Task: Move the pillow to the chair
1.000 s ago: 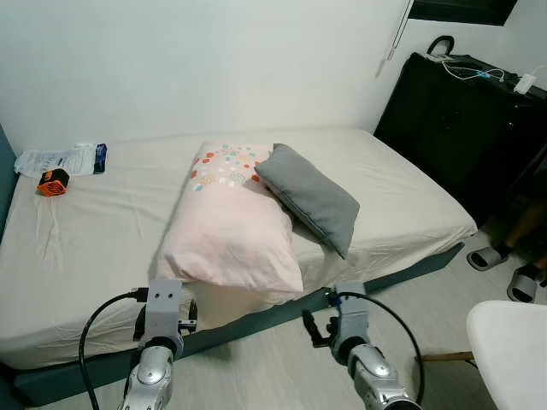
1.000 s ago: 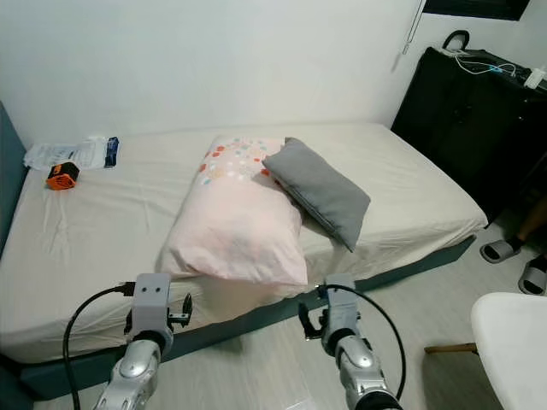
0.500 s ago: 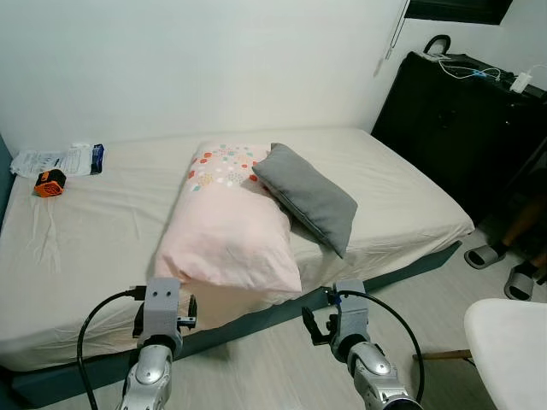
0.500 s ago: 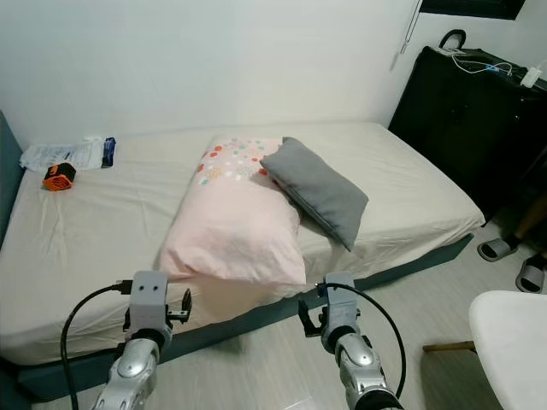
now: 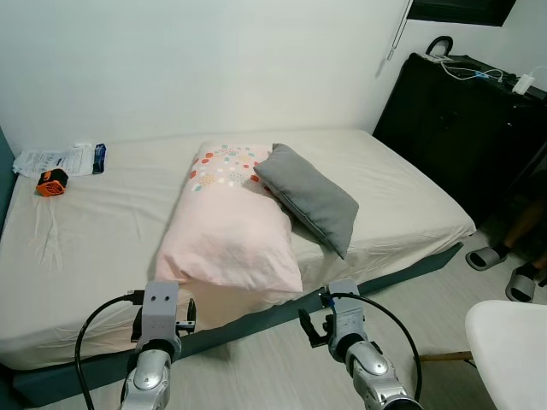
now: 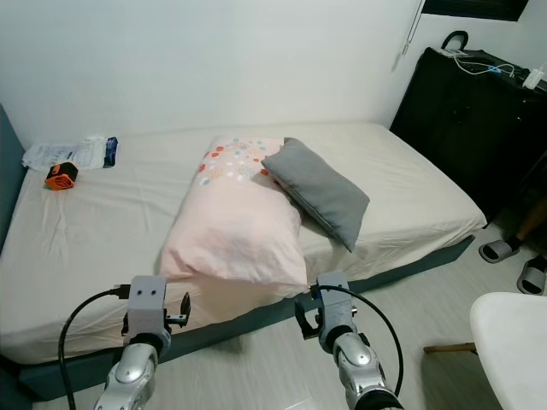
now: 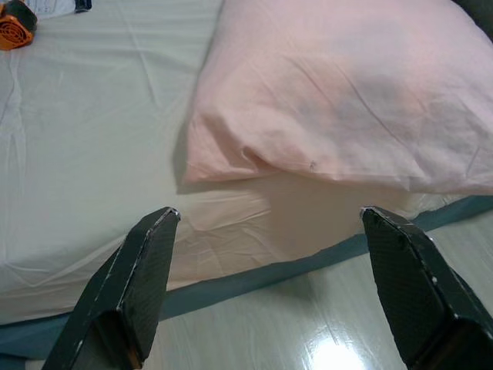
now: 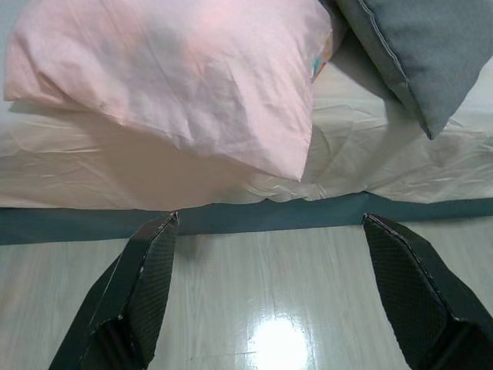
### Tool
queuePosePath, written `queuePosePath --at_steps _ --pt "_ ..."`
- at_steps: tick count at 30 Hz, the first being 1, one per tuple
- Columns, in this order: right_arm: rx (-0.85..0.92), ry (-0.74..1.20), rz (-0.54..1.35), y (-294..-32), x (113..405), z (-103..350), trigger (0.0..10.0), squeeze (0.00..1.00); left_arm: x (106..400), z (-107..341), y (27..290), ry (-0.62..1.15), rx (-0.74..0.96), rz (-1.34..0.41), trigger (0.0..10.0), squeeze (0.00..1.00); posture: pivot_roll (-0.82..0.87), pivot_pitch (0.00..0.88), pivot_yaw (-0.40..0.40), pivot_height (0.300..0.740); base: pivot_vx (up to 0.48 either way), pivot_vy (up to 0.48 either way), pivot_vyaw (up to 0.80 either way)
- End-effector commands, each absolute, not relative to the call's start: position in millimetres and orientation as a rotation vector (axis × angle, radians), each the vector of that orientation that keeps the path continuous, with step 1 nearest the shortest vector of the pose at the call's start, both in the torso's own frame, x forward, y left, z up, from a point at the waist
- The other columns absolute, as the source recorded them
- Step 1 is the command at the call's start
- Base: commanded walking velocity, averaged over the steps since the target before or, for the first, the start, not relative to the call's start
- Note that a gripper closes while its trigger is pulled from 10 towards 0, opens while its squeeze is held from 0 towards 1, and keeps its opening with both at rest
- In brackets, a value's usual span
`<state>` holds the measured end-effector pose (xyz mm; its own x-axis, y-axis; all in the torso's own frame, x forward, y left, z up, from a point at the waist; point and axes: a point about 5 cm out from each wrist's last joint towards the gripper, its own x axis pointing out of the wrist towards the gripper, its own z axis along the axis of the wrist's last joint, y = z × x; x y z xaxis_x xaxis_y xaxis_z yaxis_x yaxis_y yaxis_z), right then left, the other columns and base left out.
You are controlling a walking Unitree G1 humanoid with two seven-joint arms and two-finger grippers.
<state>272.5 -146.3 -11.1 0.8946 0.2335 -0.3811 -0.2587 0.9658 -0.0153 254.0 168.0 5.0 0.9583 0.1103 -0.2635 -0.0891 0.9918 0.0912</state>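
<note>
A large pink pillow (image 5: 229, 231) with a dotted end lies on the bed (image 5: 85, 231), its near corner hanging over the bed's front edge. A grey pillow (image 5: 309, 198) leans on its right side. At the lower right stands the white chair (image 5: 511, 342). Both my arms are held low in front of the bed. My left gripper (image 7: 267, 212) is open and points at the pink pillow's (image 7: 347, 100) near left corner, a short way from it. My right gripper (image 8: 271, 219) is open too, facing the pillow's overhanging corner (image 8: 231, 100) and the grey pillow's tip (image 8: 408, 62).
A black cabinet (image 5: 461, 120) with cables on top stands right of the bed. A person's feet in slippers (image 5: 487, 256) are on the floor beside it. An orange object (image 5: 52, 182) and a white packet (image 5: 55, 158) lie at the bed's far left.
The picture has shifted slightly with the camera. The pillows lie as before and both arms hold about the same place.
</note>
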Motion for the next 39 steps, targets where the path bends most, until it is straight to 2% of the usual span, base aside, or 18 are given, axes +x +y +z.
queuePosePath --at_steps 1,31,39 --pt "-0.084 0.358 0.27 -145.5 275.4 -6.9 10.0 0.0 252.0 3.7 162.3 0.274 0.07 0.093 10.0 0.0 0.12 0.0 -0.147 0.74 0.0 0.0 0.0" --pt "-0.102 0.351 0.262 -147.1 273.8 -7.5 10.0 0.0 254.4 9.6 157.5 0.246 0.048 0.051 10.0 0.0 0.12 0.0 -0.142 0.74 0.0 0.0 0.79" --pt "-0.061 0.366 0.235 -148.9 272.4 -9.8 10.0 0.0 253.4 9.9 157.6 0.243 0.046 0.042 10.0 0.0 0.12 0.0 -0.138 0.74 0.0 0.0 0.0"
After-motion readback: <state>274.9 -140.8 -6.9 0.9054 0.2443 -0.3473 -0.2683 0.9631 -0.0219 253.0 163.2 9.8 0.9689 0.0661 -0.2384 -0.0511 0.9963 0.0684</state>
